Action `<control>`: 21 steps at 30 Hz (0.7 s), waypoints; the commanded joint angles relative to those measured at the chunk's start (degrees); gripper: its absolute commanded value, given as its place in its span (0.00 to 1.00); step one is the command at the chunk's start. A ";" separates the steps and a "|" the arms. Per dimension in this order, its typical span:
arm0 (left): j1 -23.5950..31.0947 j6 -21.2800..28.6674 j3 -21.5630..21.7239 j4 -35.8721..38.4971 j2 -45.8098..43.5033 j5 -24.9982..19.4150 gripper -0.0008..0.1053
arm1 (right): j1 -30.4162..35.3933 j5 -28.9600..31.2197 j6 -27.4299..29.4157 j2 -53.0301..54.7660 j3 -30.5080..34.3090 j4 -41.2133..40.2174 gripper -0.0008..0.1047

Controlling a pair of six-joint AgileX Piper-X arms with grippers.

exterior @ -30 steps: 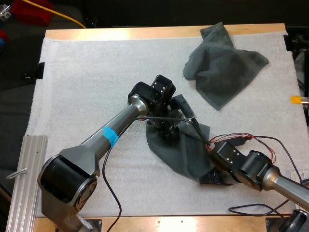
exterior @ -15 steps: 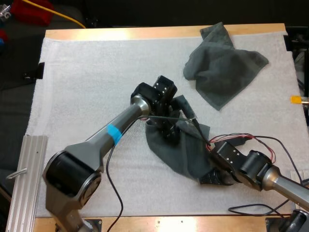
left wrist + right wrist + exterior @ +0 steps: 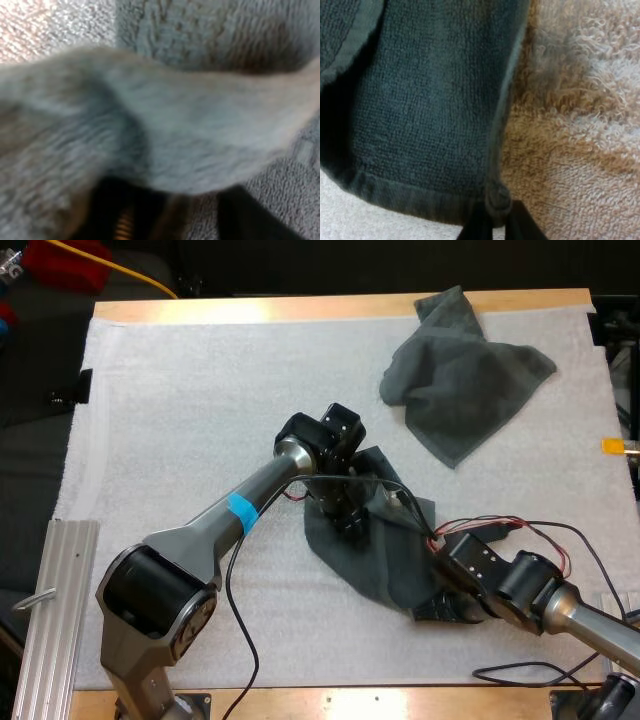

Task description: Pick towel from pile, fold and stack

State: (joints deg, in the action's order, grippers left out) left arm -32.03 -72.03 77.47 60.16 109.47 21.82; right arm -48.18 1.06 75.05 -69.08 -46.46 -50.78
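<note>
**Two arms work on one towel**

A dark grey-green towel point(image 3: 385, 550) lies in the middle of the white mat point(image 3: 180, 410) on the table point(image 3: 300, 308). It is bunched up, not flat.

The right gripper point(image 3: 425, 610) is at the towel's near corner, low by the mat. In the right wrist view its jaws are clamped on the thick hem, one on each side. I think it pins that corner so the cloth cannot slide when the other side is pulled.

The left gripper point(image 3: 348, 523) reaches over the far side of the same towel and points down into it. A flap of cloth stands up just beside it. In the left wrist view the cloth hangs right across the jaws, so I cannot tell if they are clamped or apart. My guess is that this arm is there to lift or pull that side, either to stretch the towel flat or to fold it over.

The other towel point(image 3: 460, 380) sits crumpled at the far right of the mat, well apart from both arms. Neither gripper touches it. It looks like the pile, waiting for its turn.

The job looks near its start. One towel is picked out, but no neat fold is made yet. The next move needs both arms to work together. If a corner slips out, the towel could bunch up again. Towel cloth is soft and floppy, so it will sag wherever it is not held.
</note>
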 commanded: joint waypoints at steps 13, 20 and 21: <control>0.04 4.72 0.22 5.93 -6.60 1.88 0.01 | -0.11 -0.45 0.06 0.00 0.00 -0.54 0.02; 0.22 5.54 0.22 7.92 -13.44 4.16 0.01 | -0.11 -0.45 0.95 1.45 -0.80 -0.54 0.02; 0.25 5.54 0.22 8.02 -13.85 4.16 0.01 | -0.11 -0.45 1.37 1.82 -1.08 -0.54 0.02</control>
State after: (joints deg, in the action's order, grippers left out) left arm -31.86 -66.92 77.47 67.63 96.14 25.23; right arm -48.18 1.06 75.96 -67.85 -46.96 -50.86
